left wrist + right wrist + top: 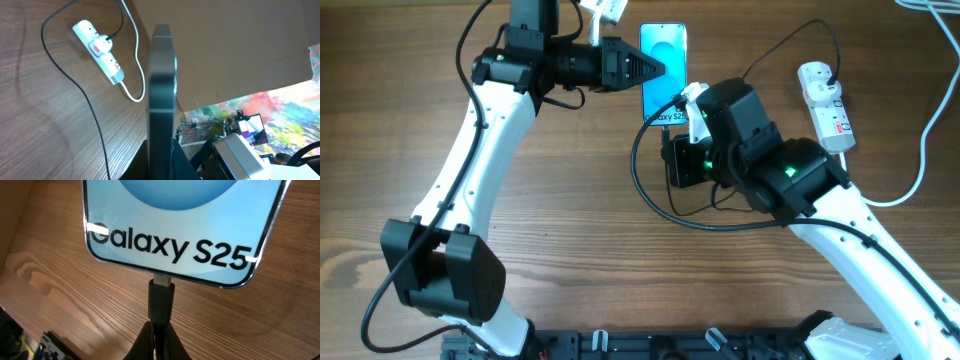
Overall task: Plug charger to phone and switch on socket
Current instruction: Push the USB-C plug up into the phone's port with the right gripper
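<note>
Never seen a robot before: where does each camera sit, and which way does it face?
Overhead: fixed above the table, facing straight down; left arm and right arm both show.
Left wrist: on the left arm, facing along the phone's thin edge toward the socket; its own fingers and part of the right arm show.
Right wrist: on the right arm, facing past its pinched fingers to the charger plug at the phone's bottom edge.
Shared: all three show the phone; overhead and left wrist share the socket.
</note>
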Tool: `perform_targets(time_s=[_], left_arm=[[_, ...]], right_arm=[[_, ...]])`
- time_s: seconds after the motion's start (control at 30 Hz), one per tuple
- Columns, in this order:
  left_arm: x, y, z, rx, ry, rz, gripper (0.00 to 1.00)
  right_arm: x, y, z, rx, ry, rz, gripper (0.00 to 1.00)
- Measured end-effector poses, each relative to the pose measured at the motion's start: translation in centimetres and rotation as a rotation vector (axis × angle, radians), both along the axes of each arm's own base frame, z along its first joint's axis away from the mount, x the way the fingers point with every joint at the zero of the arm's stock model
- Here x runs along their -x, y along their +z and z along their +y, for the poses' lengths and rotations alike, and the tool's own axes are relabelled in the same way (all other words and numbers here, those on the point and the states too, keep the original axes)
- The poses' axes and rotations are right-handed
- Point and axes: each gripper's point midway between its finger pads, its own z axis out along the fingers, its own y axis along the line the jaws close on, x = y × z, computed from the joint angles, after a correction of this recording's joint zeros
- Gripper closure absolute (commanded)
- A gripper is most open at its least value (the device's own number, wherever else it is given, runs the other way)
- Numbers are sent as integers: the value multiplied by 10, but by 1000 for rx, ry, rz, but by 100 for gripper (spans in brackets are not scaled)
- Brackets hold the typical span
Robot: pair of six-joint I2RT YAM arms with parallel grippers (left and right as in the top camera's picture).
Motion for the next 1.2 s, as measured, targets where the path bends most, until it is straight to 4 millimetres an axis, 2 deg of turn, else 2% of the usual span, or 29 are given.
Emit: perform_targets(time_s=[0.77, 1.2], left_arm=[[3, 0, -5, -1, -14, -8, 96], [2, -1, -4, -4, -9, -3, 96]], right_arm=[[-1, -1, -4, 29, 0, -13, 96], [-3, 7, -4, 49, 12, -41, 96]])
